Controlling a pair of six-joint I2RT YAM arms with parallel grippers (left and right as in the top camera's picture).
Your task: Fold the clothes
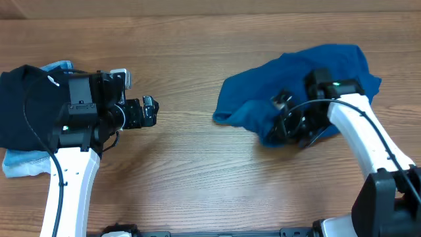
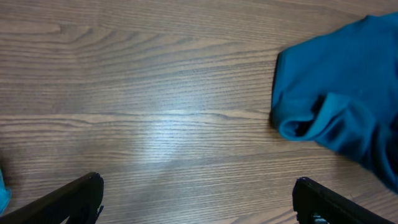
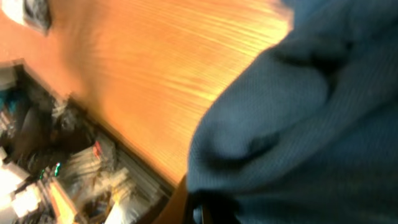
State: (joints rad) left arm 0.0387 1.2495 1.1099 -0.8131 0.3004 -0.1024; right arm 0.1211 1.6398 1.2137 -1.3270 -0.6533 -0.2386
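The clothes (image 1: 302,82) are a plain teal-blue garment, crumpled in a heap on the right half of the wooden table. My right gripper (image 1: 284,126) is at the heap's front edge, shut on a fold of the fabric. In the right wrist view the clothes (image 3: 298,118) drape over the jaws and hide them almost entirely. My left gripper (image 1: 148,112) hovers over bare wood left of centre, wide open with nothing in it. In the left wrist view its two fingertips (image 2: 93,183) stand far apart, with the clothes' rolled edge (image 2: 311,124) ahead on the right.
A black folded garment (image 1: 26,105) lies at the far left, under the left arm. Light blue denim (image 1: 23,164) sticks out beneath it. The right wrist view shows the table's front edge (image 3: 143,168) with clutter below it.
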